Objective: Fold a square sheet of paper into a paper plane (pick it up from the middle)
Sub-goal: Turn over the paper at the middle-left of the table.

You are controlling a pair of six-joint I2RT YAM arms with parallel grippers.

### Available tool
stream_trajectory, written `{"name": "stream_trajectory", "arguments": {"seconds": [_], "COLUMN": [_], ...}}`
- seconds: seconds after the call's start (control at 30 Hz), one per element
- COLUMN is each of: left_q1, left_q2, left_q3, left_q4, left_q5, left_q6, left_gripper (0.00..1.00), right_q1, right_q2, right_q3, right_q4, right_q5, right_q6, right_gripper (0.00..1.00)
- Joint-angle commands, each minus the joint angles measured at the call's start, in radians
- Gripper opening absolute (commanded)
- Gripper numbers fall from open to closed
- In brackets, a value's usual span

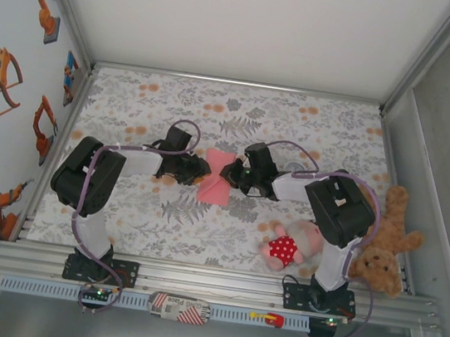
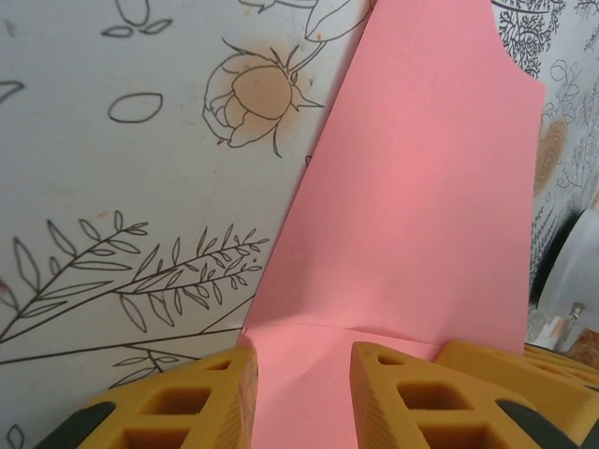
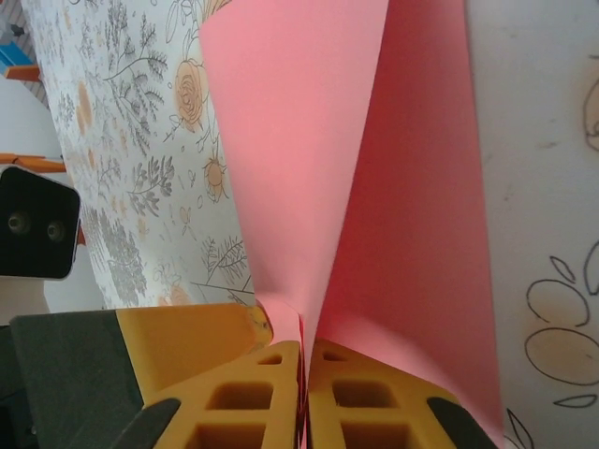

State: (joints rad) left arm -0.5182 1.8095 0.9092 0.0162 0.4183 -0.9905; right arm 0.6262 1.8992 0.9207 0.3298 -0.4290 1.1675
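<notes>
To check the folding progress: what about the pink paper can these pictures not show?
Top view: pink paper too small to count folds; both arms' jaws cover its side edges.
Left wrist view: its far end is cut off by the top edge.
Right wrist view: the pinched part is hidden inside the shut jaws.

The left end effector (image 2: 301, 398) holds its yellow fingers (image 2: 168, 407) apart, and the square sheet of paper (image 2: 421, 215) shows in the gap between them. It is salmon-pink, with a faint crease across it just ahead of the fingertips. It stretches away over the flower-printed worktop (image 2: 122, 187).
</notes>
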Motion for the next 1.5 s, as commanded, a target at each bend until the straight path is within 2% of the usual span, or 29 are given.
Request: {"name": "stream_trajectory", "arguments": {"seconds": [0.0,0.17,0.23,0.4,0.57,0.67,0.77,1.0,1.13,1.3,1.47], "left_q1": [0.014,0.035,0.048,0.087,0.091,0.094,0.096,0.096,0.097,0.1,0.1], "left_q2": [-0.059,-0.163,-0.218,-0.398,-0.602,-0.691,-0.729,-0.681,-0.622,-0.587,-0.598], "left_q3": [-0.003,-0.082,-0.127,-0.246,-0.288,-0.307,-0.318,-0.329,-0.33,-0.326,-0.331], "left_q4": [-0.08,-0.026,0.007,0.128,0.124,0.149,0.199,0.399,0.545,0.655,0.644], "left_q5": [-0.04,-0.097,-0.115,-0.104,-0.13,-0.109,-0.063,0.05,0.112,0.149,0.149], "left_q6": [0.039,0.036,0.022,-0.007,0.028,0.022,-0.017,-0.158,-0.219,-0.25,-0.222], "left_gripper": [0.33,0.35,0.4,0.55,0.81,0.91,0.96,0.97,0.93,0.81,0.62], "right_q1": [0.007,0.006,0.003,-0.02,-0.046,-0.053,-0.053,-0.057,-0.062,-0.067,-0.074], "right_q2": [-0.009,-0.066,-0.096,-0.166,-0.196,-0.198,-0.2,-0.204,-0.207,-0.206,-0.203], "right_q3": [-0.009,0.005,0.017,0.055,0.103,0.134,0.169,0.181,0.179,0.173,0.167], "right_q4": [0.011,-0.034,-0.048,-0.02,0.083,0.156,0.18,0.3,0.323,0.344,0.354], "right_q5": [0.015,0.041,0.042,-0.016,-0.146,-0.223,-0.269,-0.328,-0.339,-0.351,-0.361], "right_q6": [-0.008,-0.067,-0.098,-0.146,-0.117,-0.08,-0.046,0.055,0.083,0.105,0.112], "right_gripper": [0.05,0.0,0.0,0.0,0.0,0.0,0.0,0.0,0.0,0.0,0.0]}}
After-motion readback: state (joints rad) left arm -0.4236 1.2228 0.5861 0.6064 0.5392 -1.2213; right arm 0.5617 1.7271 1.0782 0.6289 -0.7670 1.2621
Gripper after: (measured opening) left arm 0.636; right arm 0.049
